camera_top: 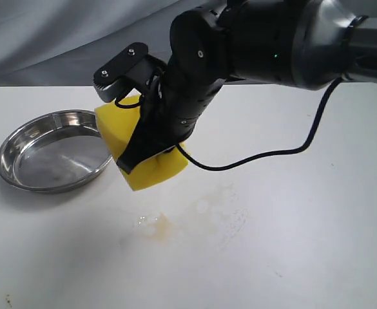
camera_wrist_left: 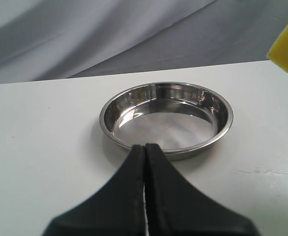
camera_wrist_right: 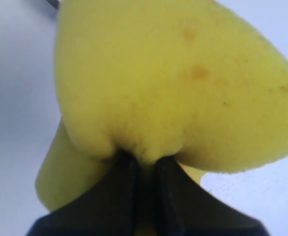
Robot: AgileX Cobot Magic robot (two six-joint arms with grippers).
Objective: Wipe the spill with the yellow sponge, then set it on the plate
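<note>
- While pinching yellow sponge (camera_top: pixel 154 168) at mid-block, foam bulging round both jaws: right gripper (camera_wrist_right: pixel 146 163), tilted, seemingly raised off table (camera_top: pixel 317 257).
- Sponge just beside rim of plate (camera_top: pixel 43 188), on plate side of spill (camera_top: pixel 159 225), not touching either. A few tan specks on foam face in right wrist view.
- Spill not cleared: small tan wet patch with droplets, plus pale smear spreading away from plate.
- Step in hand, by judgement: either a wiping pass over tan patch or carry to plate. Cannot tell which.
- For a pass: lower until a flat face meets table, not a corner. Drag across patch and on through smear. Hold pinch firm so foam does not twist out.
- For placing: lift over raised rim, centre above bare dish, then spread jaws.
- Nothing seen lying in plate. Plate well apart from wet patch.
- Left gripper (camera_wrist_left: pixel 144 147) pressed together on nothing, raised, pointing at near rim of plate. Possible crowding at drop-off.
- Black cable (camera_top: pixel 265 154) looping from right arm over table beyond spill. Watch for sag into wet area.
- Grey cloth backdrop (camera_top: pixel 46 38) behind table. No hindrance.
</note>
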